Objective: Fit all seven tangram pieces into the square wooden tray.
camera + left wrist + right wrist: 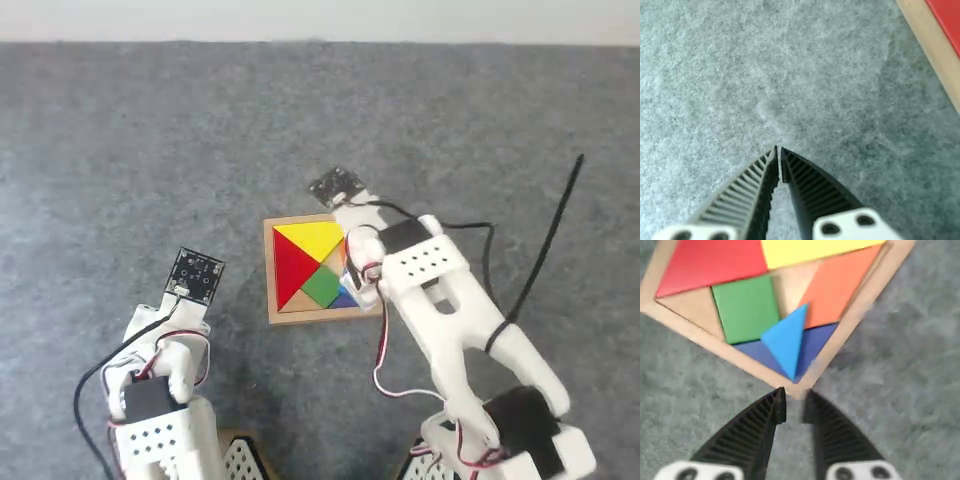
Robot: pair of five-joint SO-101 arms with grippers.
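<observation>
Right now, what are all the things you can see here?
tray: one, light wood, mid-table, two slots bare
red triangle: one, red, seated in the tray
yellow triangle: one, yellow, seated beside the red triangle
green square: one, green, seated touching the red triangle
orange piece: one, orange, seated along a tray edge
dark blue piece: one, dark blue, in a tray corner
light blue triangle: one, light blue, askew over the dark blue piece
table: one, grey, under everything
left end effector: one, black, shut, over the table
right end effector: one, black, slightly open, at the tray corner
</observation>
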